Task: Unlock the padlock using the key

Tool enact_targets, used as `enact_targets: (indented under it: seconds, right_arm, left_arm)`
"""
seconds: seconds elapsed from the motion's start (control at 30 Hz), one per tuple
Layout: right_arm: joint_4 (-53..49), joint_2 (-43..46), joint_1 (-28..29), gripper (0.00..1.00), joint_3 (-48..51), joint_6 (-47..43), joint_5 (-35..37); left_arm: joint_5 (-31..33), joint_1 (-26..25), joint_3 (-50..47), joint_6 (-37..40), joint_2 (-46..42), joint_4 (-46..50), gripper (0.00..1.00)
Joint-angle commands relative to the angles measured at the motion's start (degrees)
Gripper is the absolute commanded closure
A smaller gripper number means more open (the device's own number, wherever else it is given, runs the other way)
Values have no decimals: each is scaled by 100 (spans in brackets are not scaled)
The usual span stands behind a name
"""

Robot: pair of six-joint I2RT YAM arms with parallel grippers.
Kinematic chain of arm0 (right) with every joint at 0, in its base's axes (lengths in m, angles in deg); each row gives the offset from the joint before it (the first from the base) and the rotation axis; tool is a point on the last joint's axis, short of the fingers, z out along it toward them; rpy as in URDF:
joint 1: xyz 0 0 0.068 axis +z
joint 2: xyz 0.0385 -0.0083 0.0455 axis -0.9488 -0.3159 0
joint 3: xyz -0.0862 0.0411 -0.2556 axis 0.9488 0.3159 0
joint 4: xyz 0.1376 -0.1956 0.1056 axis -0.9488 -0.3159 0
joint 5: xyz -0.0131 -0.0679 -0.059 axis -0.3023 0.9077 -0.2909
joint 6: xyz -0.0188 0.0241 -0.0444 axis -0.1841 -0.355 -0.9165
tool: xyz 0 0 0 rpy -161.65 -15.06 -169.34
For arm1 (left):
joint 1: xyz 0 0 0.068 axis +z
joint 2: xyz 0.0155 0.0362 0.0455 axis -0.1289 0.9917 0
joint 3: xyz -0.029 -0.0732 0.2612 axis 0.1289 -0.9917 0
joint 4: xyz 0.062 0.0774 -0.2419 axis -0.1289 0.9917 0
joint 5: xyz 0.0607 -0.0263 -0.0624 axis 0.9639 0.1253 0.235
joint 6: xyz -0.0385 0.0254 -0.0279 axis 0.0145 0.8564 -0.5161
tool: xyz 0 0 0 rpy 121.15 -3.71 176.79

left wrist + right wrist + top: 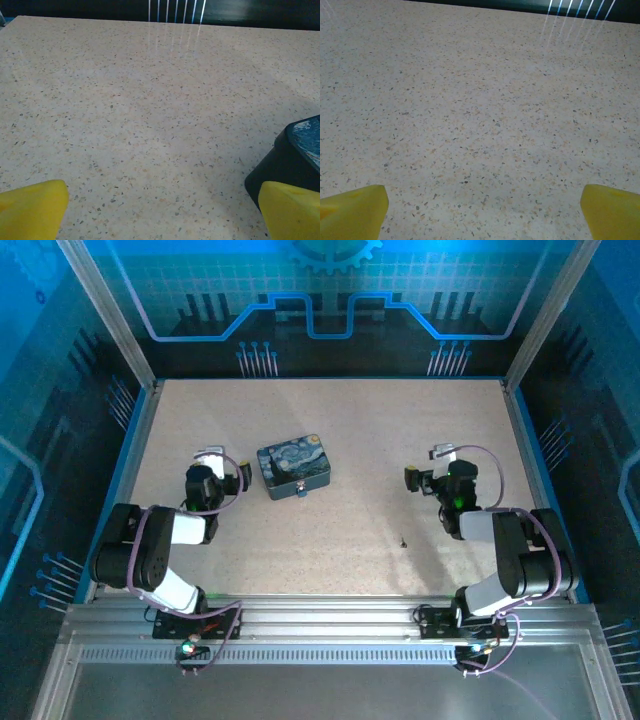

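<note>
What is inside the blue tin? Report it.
The tin is shut, so its inside is hidden. Only the painted lid shows, with the padlock at its near edge.

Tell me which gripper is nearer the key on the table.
Right. The key lies on the near side and slightly left of the right gripper; the left gripper sits much farther off, beyond the blue tin.

A robotics lab cell: speckled table [360, 440] walled by blue circuit-print panels [420, 290], aluminium rails [320, 625].
</note>
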Motion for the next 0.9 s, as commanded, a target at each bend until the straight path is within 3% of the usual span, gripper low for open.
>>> enact_targets:
  seconds: [0.0,0.73,0.8,0.87]
  right_arm:
    - [142,-1,39,0,-88,-54,69]
    - [179,15,-66,0,-63,3,-121]
    - [-67,190,-115,0,-129,174,117]
    - [-457,550,-195,0,-167,264,112]
  left_arm:
    - [-170,40,85,12,-13,-58,1]
    - [-163,36,16,22,-61,-139,1]
    - [47,-97,-98,112,-537,85,1]
    - [119,-202,43,94,-1282,1095,1]
